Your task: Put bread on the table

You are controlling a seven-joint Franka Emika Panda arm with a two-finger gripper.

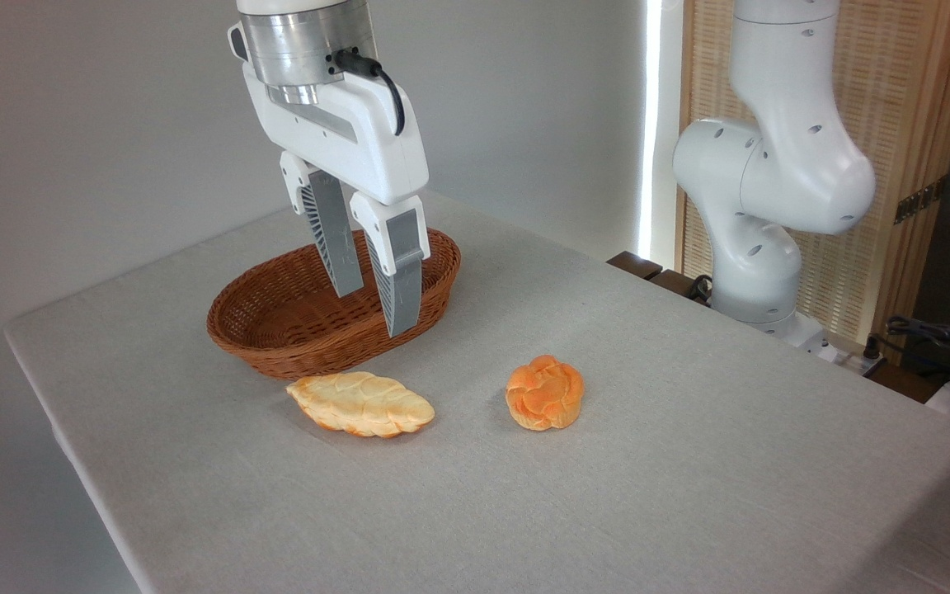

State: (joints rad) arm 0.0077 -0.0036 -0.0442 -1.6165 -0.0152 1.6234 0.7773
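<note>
The bread (545, 393), a small round knotted bun with an orange-golden crust, lies on the grey cloth of the table (648, 495), right of centre. My gripper (374, 311) hangs above the basket's front rim, well to the left of the bun and higher than it. Its two grey ribbed fingers (401, 285) are spread apart and hold nothing.
A brown oval wicker basket (277, 322) sits empty at the back left. A longer, paler leaf-shaped braided loaf (359, 403) lies just in front of it. The arm's white base (759, 206) stands off the table's right far edge, with cables (937, 338) beyond.
</note>
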